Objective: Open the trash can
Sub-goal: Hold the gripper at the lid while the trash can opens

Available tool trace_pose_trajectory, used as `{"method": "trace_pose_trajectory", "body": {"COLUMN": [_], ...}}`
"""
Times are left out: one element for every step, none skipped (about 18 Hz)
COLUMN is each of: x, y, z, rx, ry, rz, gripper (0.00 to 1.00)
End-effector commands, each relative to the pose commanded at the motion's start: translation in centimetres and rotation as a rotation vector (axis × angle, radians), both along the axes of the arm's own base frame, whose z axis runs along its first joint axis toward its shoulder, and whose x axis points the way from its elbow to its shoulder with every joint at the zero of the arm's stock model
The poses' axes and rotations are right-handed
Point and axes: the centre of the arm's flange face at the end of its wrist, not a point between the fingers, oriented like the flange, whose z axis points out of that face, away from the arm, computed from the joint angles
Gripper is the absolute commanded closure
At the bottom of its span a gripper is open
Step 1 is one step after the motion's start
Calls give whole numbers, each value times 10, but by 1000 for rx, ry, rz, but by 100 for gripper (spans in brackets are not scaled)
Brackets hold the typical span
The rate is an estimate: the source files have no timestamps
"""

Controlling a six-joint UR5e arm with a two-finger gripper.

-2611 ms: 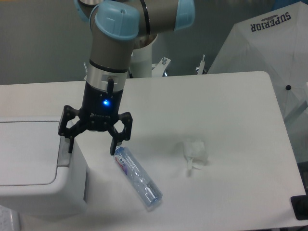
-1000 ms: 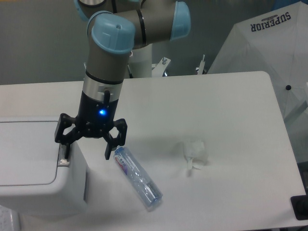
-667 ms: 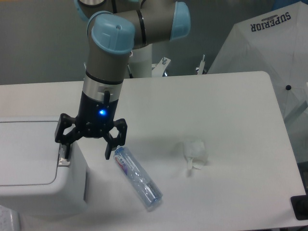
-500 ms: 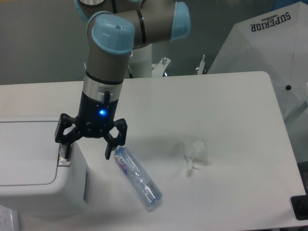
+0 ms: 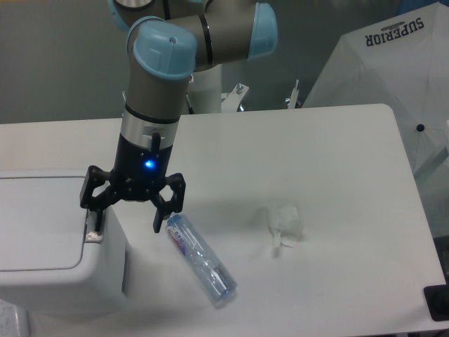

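The white trash can (image 5: 49, 246) stands at the left edge of the table, its flat lid down. Its grey push-bar strip (image 5: 92, 232) runs along the lid's right edge. My gripper (image 5: 128, 219) is open, with fingers pointing down. The left finger (image 5: 93, 213) rests on the grey strip. The right finger (image 5: 162, 214) hangs beside the can's right wall, high above the end of a plastic bottle.
A clear plastic bottle (image 5: 200, 260) lies on the white table to the right of the can. A crumpled white tissue (image 5: 283, 223) lies further right. A white umbrella (image 5: 393, 77) stands past the table's right edge.
Since 2.6 s ago the gripper has moved left and down, bringing its left finger onto the grey strip. Over the last second nothing has visibly moved.
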Motion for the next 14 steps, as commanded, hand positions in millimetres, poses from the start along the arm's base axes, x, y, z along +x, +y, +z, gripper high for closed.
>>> {"method": "trace_pose_trajectory", "body": {"x": [0, 0, 0, 0, 0, 0, 0, 0, -1, -2, -5, -9, -10, -14], "y": [0, 0, 0, 0, 0, 0, 0, 0, 0, 0, 0, -1, 0, -2], "z": [0, 0, 0, -1, 1, 3, 10, 16, 27, 35, 44, 51, 59, 63], "rx": [0, 0, 0, -1, 1, 5, 15, 24, 41, 53, 65, 73, 82, 88], "ry": [0, 0, 0, -1, 1, 6, 15, 23, 45, 69, 98, 132, 162, 182], "rz": [0, 0, 0, 0, 0, -2, -7, -9, -19, -35, -54, -75, -98, -108], "gripper": [0, 0, 0, 0, 0, 0, 0, 0, 0, 0, 0, 0, 0, 0]}}
